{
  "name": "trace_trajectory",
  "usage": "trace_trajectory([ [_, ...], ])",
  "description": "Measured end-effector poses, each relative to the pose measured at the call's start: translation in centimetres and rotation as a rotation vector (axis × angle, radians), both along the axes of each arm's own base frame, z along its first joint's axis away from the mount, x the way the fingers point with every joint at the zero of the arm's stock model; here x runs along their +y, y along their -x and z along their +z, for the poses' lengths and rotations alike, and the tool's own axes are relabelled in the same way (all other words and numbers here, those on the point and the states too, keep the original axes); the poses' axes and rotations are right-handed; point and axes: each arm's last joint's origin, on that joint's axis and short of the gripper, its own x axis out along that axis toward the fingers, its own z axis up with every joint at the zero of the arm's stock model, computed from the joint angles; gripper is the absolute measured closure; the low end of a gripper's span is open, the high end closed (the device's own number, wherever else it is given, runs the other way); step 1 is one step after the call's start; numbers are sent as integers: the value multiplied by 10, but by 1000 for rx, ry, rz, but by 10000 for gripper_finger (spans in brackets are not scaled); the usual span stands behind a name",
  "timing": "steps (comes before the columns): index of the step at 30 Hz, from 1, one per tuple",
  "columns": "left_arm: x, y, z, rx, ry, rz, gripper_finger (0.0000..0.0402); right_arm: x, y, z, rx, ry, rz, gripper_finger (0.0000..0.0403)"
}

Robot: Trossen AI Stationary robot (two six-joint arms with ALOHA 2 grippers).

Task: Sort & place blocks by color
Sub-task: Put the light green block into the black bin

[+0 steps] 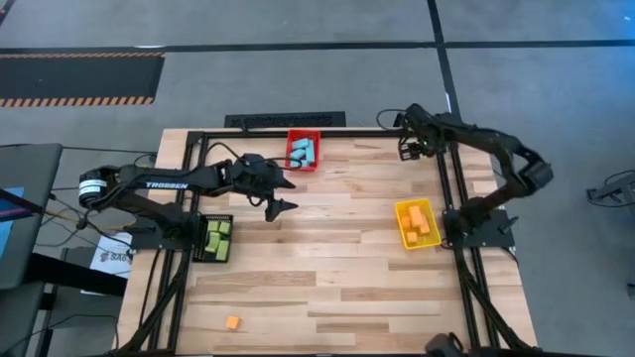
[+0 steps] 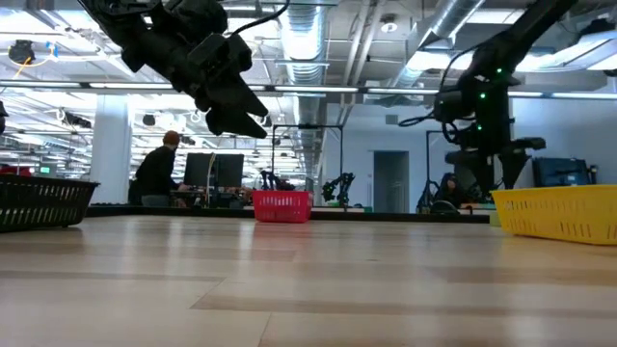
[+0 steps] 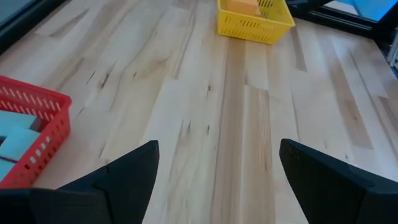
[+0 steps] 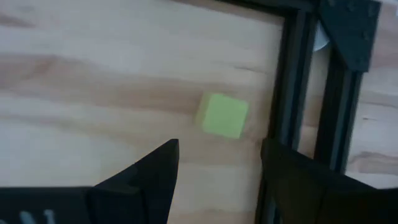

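My left gripper (image 1: 287,195) hangs open above the bare table, just near of the red bin (image 1: 303,151) that holds light-blue blocks (image 1: 304,152). In the low view it (image 2: 243,112) is raised well off the table. My right gripper (image 1: 408,149) is open at the far right corner. Its wrist view shows a yellow-green cube (image 4: 222,115) lying flat on the wood beside the black frame rail (image 4: 291,93), just ahead of the open fingers (image 4: 163,167). One orange block (image 1: 232,322) lies alone near the table's near left edge.
A yellow bin (image 1: 418,223) with orange blocks sits at the right. A black bin (image 1: 214,238) with yellow-green blocks sits at the left. The black frame rails (image 1: 451,188) run along the table's sides. Bare wood (image 1: 327,258) lies between the bins. A person (image 2: 159,172) sits in the room beyond.
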Motion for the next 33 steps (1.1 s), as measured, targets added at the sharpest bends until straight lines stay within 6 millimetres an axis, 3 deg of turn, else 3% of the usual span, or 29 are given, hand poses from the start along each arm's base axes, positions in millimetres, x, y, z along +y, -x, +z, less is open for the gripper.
trace_trajectory([
  [9,0,1,-1,15,1,3,84,-26,-9,-26,122,-87,-26,156],
  [18,0,1,-1,19,-18,-7,84,-38,-16,-48,190,-210,-12,156],
  [33,0,1,-1,15,-18,-7,84,-36,-42,-49,93,-203,147,159],
])
